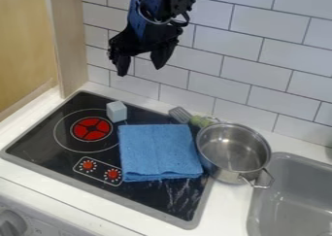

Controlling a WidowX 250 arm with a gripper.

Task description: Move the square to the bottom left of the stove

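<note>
White rectangular tile backsplash [254, 57], dark grout — wood panel [23, 45] at left, lighter upright post [69, 36] beside it. White counter [230, 206], grey sink [291, 201] set in at right. Lighting even.

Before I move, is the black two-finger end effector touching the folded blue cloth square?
Apart. The camera view shows white wall tiles and black stovetop between the end effector and the cloth below.

So I'm sitting remote and counting one stove [48, 151], one sink [293, 201], one pot [232, 155], one spatula [179, 114], one blue cloth [159, 150] and one little block [117, 111]. Also seeing two red dials [88, 165] and one red burner [84, 129], folks.
</note>
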